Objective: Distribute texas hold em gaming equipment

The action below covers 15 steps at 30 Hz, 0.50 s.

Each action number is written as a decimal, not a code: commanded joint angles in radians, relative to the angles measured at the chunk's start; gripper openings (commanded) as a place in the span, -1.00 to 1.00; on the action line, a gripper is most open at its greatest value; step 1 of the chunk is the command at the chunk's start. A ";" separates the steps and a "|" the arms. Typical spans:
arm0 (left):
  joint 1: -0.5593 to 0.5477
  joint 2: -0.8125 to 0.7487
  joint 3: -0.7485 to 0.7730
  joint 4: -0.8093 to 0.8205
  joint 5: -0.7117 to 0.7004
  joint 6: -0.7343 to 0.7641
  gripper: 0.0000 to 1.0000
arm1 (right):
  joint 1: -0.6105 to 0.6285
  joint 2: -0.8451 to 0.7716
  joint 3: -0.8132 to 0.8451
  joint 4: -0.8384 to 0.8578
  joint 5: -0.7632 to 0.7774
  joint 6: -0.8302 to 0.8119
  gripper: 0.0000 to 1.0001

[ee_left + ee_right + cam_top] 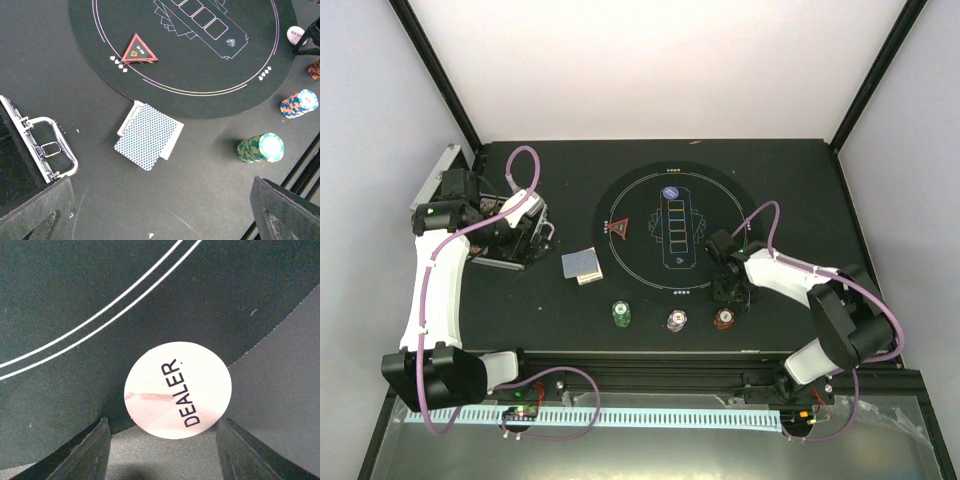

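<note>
My right gripper [163, 452] is open and low over the near right rim of the mat [60, 295]. Its fingers [90, 450] stand on either side of a white round DEALER button [178, 390], which lies half on the mat's edge. From above, that gripper [725, 285] hides the button. A purple button [671, 194] and a red triangle marker [618, 228] lie on the mat. Grey-blue-backed cards [583, 264] lie left of the mat. Green [621, 314], purple [677, 320] and red-brown [724, 319] chip stacks stand in front. My left gripper [160, 220] is open and empty, above bare table near the cards [148, 136].
The open silver case [505, 240] sits at the left under my left arm, its handle [50, 150] beside my left finger. The round black mat [620, 195] fills the table's middle. A rail [650, 375] runs along the near edge behind the chip stacks.
</note>
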 commanded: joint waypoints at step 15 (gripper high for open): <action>0.009 -0.016 0.055 0.005 -0.002 0.001 0.98 | -0.050 0.123 0.100 0.069 -0.009 -0.006 0.00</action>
